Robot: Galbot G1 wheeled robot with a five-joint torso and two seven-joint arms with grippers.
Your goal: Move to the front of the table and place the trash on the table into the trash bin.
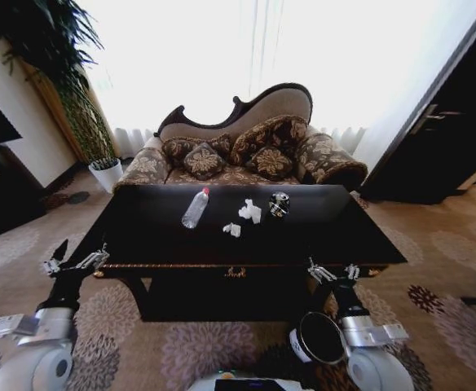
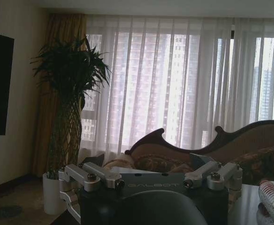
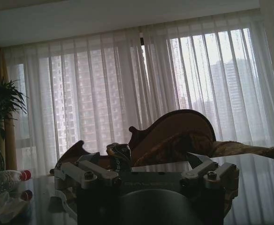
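Left gripper [image 2: 153,180] spread wide open over the dark table [image 2: 242,211] edge, clear plastic bottle [image 2: 273,199] just beside it, tall potted plant [image 2: 71,117], sheer curtains [image 2: 174,79], carved sofa [image 2: 212,150] beyond.

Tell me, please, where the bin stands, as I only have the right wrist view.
Observer: The bin stands on the floor on the near side of the table, just below the right gripper.
Operator: Thank you. How many tissue lumps are there?
Observer: Two tissue lumps lie mid-table, left of the can; the smaller is nearer the robot.
Operator: And where is the left gripper?
Observer: The left gripper hovers open by the table's near left corner, holding nothing.
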